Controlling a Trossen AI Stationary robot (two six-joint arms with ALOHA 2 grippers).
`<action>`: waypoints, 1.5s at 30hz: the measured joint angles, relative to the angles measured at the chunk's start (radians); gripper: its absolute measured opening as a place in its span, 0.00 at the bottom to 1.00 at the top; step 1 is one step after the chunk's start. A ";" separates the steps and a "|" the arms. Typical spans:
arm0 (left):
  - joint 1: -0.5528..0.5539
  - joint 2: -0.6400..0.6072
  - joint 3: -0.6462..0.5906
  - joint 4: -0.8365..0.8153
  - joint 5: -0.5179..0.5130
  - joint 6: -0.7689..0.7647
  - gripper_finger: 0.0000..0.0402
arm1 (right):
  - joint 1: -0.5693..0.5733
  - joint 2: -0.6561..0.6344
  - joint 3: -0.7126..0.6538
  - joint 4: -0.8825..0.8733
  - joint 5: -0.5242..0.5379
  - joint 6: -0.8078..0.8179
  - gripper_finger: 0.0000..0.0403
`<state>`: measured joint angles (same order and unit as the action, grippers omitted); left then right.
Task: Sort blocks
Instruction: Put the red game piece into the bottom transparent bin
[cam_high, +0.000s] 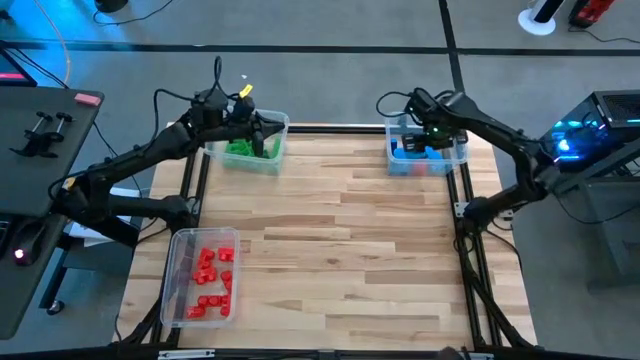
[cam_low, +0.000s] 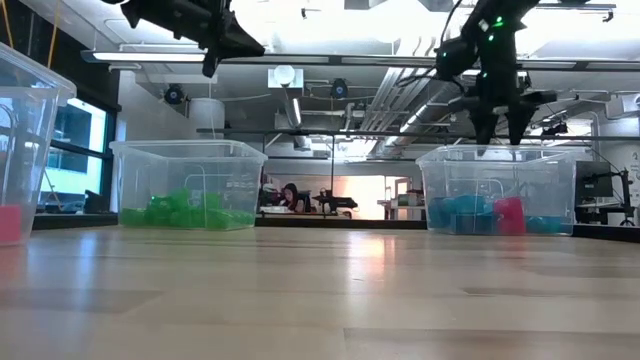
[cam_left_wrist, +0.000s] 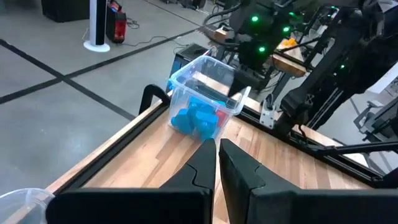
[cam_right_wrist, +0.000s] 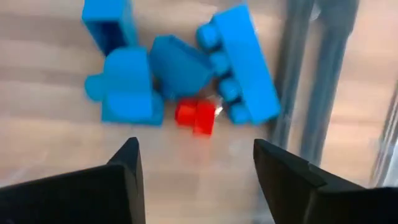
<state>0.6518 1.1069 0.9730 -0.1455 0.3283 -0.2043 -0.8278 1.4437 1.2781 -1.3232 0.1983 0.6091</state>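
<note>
Three clear plastic bins on the wooden table (cam_high: 340, 250): far-left bin (cam_high: 251, 142) holds green blocks (cam_high: 240, 149), far-right bin (cam_high: 426, 150) holds blue blocks (cam_right_wrist: 180, 68) plus one red block (cam_right_wrist: 194, 116), near-left bin (cam_high: 201, 276) holds red blocks (cam_high: 210, 280).

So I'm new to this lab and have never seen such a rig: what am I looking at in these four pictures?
Two robot arms work at a wooden table, sorting toy blocks by colour. One picture looks straight down, one looks level across the table, and two come from cameras on the wrists. Three clear bins stand on the table: green blocks in one, red blocks in another, blue blocks in the third, where one red block also lies. The right gripper hangs open over that bin, holding nothing. The left gripper is shut and empty, above the green bin.
</note>
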 joint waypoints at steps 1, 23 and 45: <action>0.000 0.000 0.000 0.000 0.000 0.000 0.02 | -0.006 0.013 0.000 0.012 0.022 -0.006 0.48; 0.000 0.002 0.000 -0.017 -0.001 -0.002 0.02 | -0.083 0.267 0.000 -0.007 -0.013 -0.116 0.49; 0.000 0.002 -0.001 -0.017 -0.003 0.039 0.02 | -0.083 0.428 0.001 -0.005 -0.056 -0.093 0.49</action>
<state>0.6518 1.1088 0.9722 -0.1627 0.3252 -0.1651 -0.9104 1.8712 1.2789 -1.3277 0.1421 0.5163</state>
